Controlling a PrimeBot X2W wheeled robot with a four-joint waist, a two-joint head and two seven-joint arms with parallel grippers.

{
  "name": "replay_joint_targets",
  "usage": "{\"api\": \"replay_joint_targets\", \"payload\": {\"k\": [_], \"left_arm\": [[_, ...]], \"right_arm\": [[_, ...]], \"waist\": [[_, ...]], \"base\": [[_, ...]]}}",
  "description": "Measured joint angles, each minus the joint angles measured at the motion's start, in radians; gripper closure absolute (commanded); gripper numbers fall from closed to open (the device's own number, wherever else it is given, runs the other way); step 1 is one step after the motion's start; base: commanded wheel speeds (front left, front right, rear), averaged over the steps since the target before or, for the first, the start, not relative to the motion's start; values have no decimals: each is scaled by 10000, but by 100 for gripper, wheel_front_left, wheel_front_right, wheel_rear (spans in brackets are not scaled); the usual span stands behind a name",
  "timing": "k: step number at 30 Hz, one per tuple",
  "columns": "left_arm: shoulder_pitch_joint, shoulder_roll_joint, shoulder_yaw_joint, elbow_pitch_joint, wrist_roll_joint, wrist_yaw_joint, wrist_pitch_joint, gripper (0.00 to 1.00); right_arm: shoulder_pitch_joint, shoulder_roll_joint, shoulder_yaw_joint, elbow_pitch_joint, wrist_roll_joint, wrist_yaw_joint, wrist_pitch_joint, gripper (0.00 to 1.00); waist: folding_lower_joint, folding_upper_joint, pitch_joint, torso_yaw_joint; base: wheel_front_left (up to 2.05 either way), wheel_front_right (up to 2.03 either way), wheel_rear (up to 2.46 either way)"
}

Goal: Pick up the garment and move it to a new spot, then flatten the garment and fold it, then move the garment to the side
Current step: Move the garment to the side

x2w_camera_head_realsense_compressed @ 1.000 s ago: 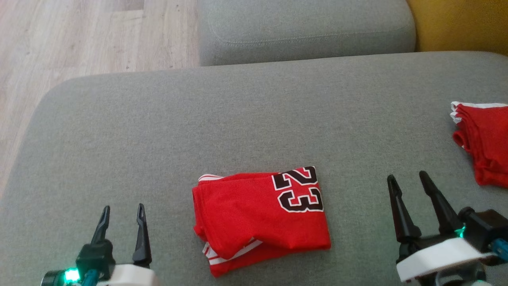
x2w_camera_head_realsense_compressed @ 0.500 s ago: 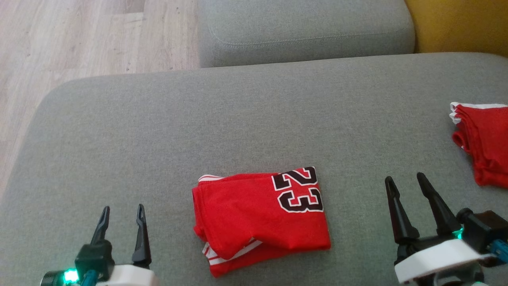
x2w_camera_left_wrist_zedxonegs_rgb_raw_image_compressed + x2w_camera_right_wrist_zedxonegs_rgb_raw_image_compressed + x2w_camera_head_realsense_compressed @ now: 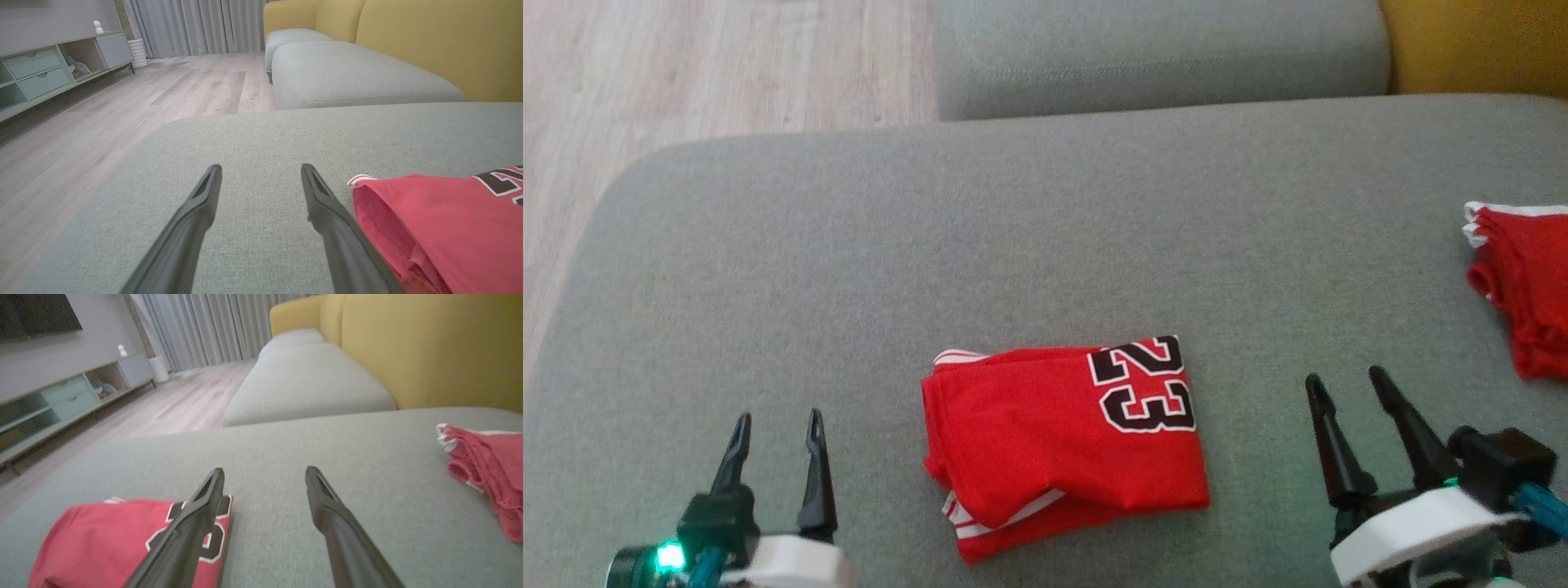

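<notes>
Second red garment (far right) cropped by edge

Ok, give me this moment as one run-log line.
garment: folded, centre of cushion | left gripper: open, empty | right gripper: open, empty | second red garment: far right

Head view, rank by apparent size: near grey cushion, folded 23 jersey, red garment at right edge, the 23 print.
1. near grey cushion
2. folded 23 jersey
3. red garment at right edge
4. 23 print
</notes>
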Motion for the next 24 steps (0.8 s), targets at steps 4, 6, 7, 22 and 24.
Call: {"api": "replay_joint_targets", "payload": {"k": [4, 6, 7, 22, 24], "left_arm": [[-542, -31, -88, -63, 6, -10, -84, 0], [-930, -100, -109, -75, 25, -10, -188, 0], [-1102, -132, -111, -75, 56, -8, -222, 0], [-1985, -675, -236, 326, 224, -207, -999, 0], [-1983, -690, -228, 418, 222, -219, -1078, 0]], "right_arm": [[-352, -337, 466, 895, 336, 0, 336, 0], [-753, -510, 834, 1473, 453, 0, 424, 0], [-966, -579, 1032, 1751, 562, 0, 422, 0], [-2932, -1009, 2545, 4495, 1670, 0, 853, 100], [-3069, -1051, 2638, 4556, 1758, 0, 848, 100]], "waist": [[1, 0, 397, 158], [2, 0, 630, 294], [2, 0, 745, 374], [1, 0, 1810, 1416], [2, 0, 1821, 1394]], "base": [[0, 0, 0], [0, 0, 0], [0, 0, 0], [0, 0, 0], [0, 0, 0]]}}
